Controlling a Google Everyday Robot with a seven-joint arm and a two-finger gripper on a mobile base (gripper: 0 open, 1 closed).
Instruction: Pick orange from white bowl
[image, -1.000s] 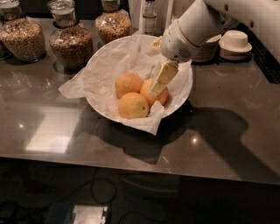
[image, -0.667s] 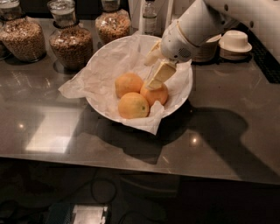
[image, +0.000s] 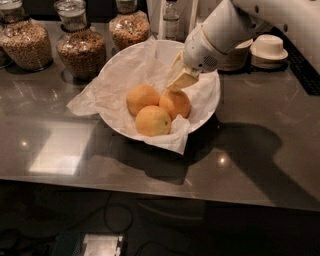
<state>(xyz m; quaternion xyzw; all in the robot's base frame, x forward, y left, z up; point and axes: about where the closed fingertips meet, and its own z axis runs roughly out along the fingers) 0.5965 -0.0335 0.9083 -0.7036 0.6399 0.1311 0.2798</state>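
Observation:
The white bowl, wide and lined with crumpled white paper, stands on the dark counter. Three oranges lie in it: one at the left, one at the right and one at the front. My gripper reaches down from the upper right on the white arm. Its cream tip hangs just above the top of the right orange, close to it. None of the oranges is lifted.
Three glass jars of grain stand behind the bowl at the back left. A bottle stands at the back. Small stacked white bowls are at the back right. The counter's front edge runs below the bowl.
My gripper has stayed about where it was above the right orange. The three oranges have stayed in the bowl.

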